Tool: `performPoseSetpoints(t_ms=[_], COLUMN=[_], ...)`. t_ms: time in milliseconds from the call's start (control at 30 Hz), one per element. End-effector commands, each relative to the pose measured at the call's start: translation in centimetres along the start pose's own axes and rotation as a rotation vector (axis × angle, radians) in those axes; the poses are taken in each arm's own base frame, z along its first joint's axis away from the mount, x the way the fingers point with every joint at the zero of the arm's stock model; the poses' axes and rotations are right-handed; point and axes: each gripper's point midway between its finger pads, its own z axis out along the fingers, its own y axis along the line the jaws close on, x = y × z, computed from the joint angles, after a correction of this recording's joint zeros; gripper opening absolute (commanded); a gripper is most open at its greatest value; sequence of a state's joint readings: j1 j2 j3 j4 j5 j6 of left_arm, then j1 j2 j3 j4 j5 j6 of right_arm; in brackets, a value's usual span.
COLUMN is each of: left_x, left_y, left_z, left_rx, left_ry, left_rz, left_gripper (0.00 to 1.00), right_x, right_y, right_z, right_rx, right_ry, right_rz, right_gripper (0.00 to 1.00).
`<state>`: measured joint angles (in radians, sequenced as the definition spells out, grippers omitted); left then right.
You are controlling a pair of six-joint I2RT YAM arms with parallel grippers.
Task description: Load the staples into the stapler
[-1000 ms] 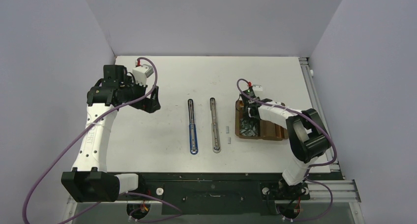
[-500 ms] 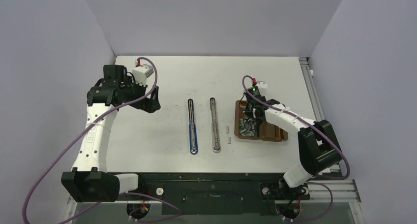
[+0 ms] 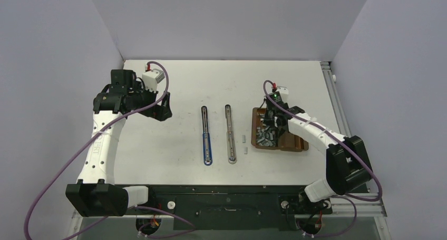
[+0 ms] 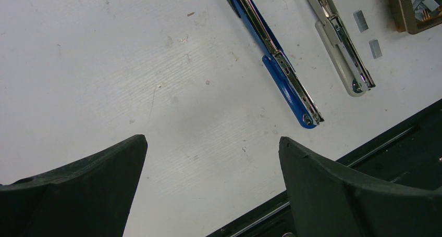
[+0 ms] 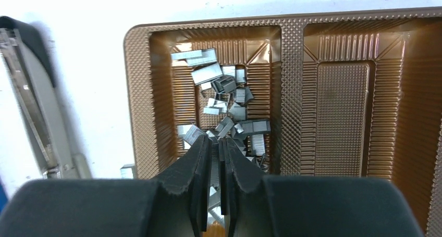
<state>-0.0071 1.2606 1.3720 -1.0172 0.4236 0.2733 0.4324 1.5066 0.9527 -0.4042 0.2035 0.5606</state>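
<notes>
Two staplers lie opened flat mid-table, a blue one (image 3: 206, 140) (image 4: 279, 70) and a grey one (image 3: 231, 137) (image 4: 339, 44). The staples (image 5: 229, 114) are a loose pile of short silver strips in the left compartment of a brown tray (image 3: 287, 142) (image 5: 292, 39). My right gripper (image 3: 268, 125) (image 5: 215, 140) hangs over that pile, shut on a staple strip (image 5: 215, 166) that stands between its pads. My left gripper (image 3: 161, 111) (image 4: 212, 140) is open and empty above bare table, left of the staplers.
Two loose staple strips (image 3: 245, 144) (image 4: 360, 20) lie between the grey stapler and the tray. The tray's right compartment (image 5: 341, 112) holds nothing. The grey stapler's end (image 5: 31, 107) shows left of the tray. The black front rail (image 4: 396, 143) runs along the near edge.
My right arm's elbow has swung out to the right and its wrist has risen slightly over the tray. The left arm has not moved.
</notes>
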Motion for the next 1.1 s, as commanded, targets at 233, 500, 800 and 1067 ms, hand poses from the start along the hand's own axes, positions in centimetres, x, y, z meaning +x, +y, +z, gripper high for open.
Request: performPoseSetpoints(t_ms=[233, 500, 800, 1067], left_x=[-1.2, -1.0, -0.7, -0.7], left_y=[-0.3, -0.2, 0.1, 0.1], left_z=[-0.7, -0.9, -0.5, -0.3], left_rx=[0.002, -0.01, -0.014, -0.007], left_ry=[-0.054, -0.049, -0.041, -0.038], left_rz=[0.032, 0.039, 0.034, 0.027], left_gripper=[0.96, 0.96, 0.96, 0.96], right_x=[-4.0, -2.1, 0.4, 1.3], right_y=[7.5, 11.8, 11.0, 7.5], right_z=[-3.4, -1.1, 1.4, 2.1], right_rx=[-0.195, -0.227, -0.197, -0.133], right_ry=[-0.077, -0.033, 0.021, 0.039], right_rz=[-0.001, -0.016, -0.008, -0.015], right_gripper=[0.09, 0.09, 0.09, 0.09])
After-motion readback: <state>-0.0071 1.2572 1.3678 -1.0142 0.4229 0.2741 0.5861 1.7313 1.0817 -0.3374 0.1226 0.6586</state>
